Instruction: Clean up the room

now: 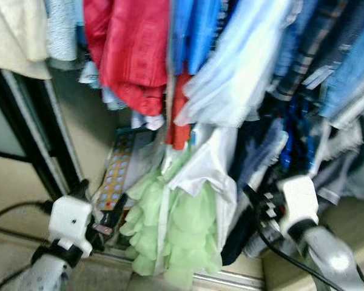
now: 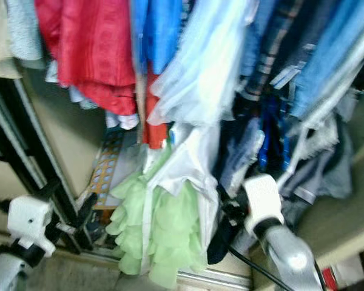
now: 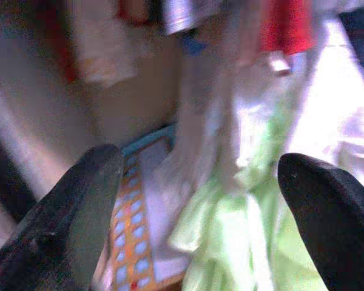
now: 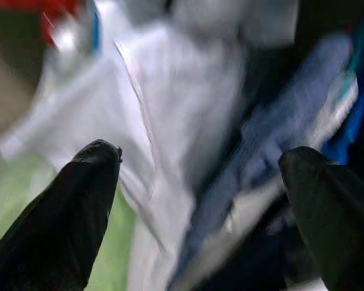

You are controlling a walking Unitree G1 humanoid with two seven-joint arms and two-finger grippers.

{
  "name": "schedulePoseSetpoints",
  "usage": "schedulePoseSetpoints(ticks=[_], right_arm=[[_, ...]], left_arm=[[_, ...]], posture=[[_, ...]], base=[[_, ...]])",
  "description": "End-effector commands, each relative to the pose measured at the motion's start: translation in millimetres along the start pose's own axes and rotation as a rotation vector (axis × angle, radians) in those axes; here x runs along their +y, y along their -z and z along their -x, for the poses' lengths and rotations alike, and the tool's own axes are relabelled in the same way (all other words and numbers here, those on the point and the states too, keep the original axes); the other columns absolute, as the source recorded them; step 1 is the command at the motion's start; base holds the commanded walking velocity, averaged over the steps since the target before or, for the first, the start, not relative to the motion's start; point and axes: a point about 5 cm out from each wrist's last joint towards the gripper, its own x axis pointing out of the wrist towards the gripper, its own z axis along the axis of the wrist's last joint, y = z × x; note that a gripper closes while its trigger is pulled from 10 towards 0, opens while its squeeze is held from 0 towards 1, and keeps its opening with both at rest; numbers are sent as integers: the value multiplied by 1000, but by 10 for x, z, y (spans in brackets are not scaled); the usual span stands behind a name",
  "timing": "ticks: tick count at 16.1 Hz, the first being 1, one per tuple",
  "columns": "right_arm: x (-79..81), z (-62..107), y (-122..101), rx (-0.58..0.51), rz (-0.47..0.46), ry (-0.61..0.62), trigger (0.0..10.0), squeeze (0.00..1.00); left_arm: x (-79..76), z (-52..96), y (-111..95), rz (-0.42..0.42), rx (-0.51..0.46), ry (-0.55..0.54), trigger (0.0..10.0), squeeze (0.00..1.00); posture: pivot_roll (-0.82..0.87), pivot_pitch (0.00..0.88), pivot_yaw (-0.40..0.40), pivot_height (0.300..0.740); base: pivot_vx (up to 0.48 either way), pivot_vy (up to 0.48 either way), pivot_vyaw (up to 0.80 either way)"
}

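Right, I see the pale green ruffled garment [image 1: 170, 233] hanging vertically between both spread grippers, left gripper [image 1: 106, 221] nearer; right gripper [image 1: 261, 209] faces white shirt [image 4: 188, 121].

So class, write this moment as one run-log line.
left gripper: open, facing pale green ruffled garment | right gripper: open, facing white shirt | nothing held

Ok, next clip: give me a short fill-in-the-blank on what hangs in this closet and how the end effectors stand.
1. The ruffled garment hanging lowest between the two arms is pale ____.
2. The left end effector has its fingers ____, with nothing between them.
3. Up on the left side of the rail hangs a ____ shirt.
4. The right end effector points at a ____ garment.

Missing words: green; open; red; white
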Motion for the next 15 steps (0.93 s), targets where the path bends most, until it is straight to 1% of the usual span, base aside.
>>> schedulePoseSetpoints(ticks=[1,2,4,5,6,7,8,9,10,11,12,15], right_arm=[[42,-28,-54,-14,38,-14,10000,0],[61,-53,-58,-23,59,-3,10000,0],[111,-101,-25,-33,58,-24,10000,0],[80,-149,-111,-72,48,41,10000,0],[48,-199,-190,-104,35,113,10000,0],[39,-214,-220,-115,20,155,10000,0],[38,-223,-241,-125,25,177,10000,0],[39,-235,-239,-128,14,223,10000,0],[41,-246,-226,-126,8,260,10000,0],[42,-247,-223,-126,6,261,10000,0],[43,-253,-214,-121,4,260,10000,0],[43,-253,-214,-121,4,260,10000,0]], left_arm=[[-73,-48,39,27,19,47,10000,0],[-115,-89,42,41,14,55,10000,0],[-268,-197,23,82,-13,71,10000,0],[-279,-220,9,84,-16,74,10000,0],[-250,-255,7,54,-2,82,10000,0],[-232,-278,7,49,3,92,10000,0],[-224,-294,27,66,12,91,10000,0],[-166,-314,77,89,27,-14,10000,0],[-144,-299,91,155,28,-79,10000,0],[-147,-296,91,161,30,-78,10000,0],[-188,-293,39,175,-8,-41,10000,0],[-188,-293,39,175,-8,-41,10000,0]], posture=[[114,0,-43,740],[114,0,-43,740],[93,0,-30,740],[90,0,-42,740],[93,0,-49,740],[95,0,-52,740],[98,0,-56,740],[96,0,-61,740],[92,0,-61,740],[92,0,-61,740],[91,0,-60,740],[91,0,-60,740]], base=[[0,0,0],[0,0,0],[0,0,0],[0,0,0],[0,0,0],[0,0,0],[0,0,0],[0,0,0],[0,0,0],[0,0,0],[0,0,0],[0,0,0]])
